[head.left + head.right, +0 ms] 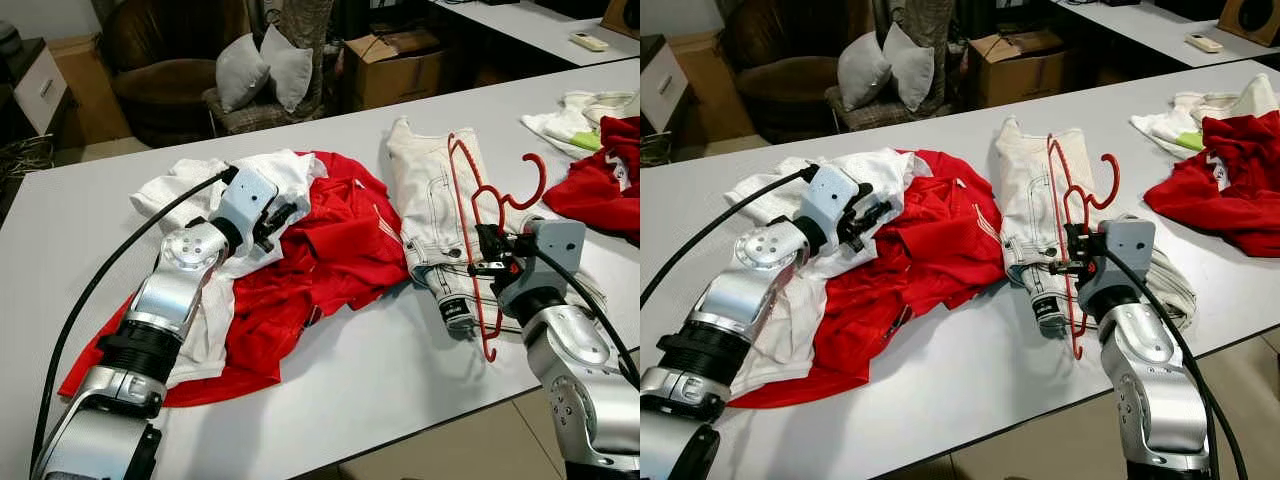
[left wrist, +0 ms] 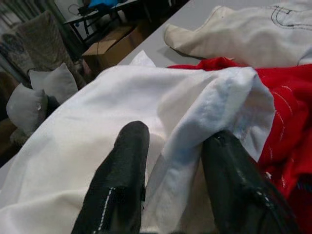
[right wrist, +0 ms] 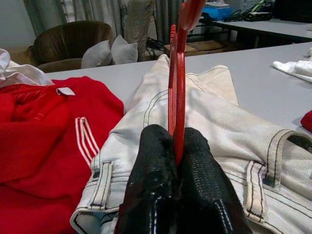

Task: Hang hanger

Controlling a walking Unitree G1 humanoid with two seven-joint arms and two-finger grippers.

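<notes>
Right pincer [image 1: 487,252] clamps tight on the red hanger [image 1: 483,200] over the jeans [image 1: 428,190].

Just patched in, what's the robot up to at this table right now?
The right gripper is shut on a red hanger, holding it over white jeans laid on the grey table. The left gripper rests on a white garment, its open fingers astride a fold, beside a red shirt. More red and white clothes lie at the table's far right. Nothing is on the hanger yet.
</notes>
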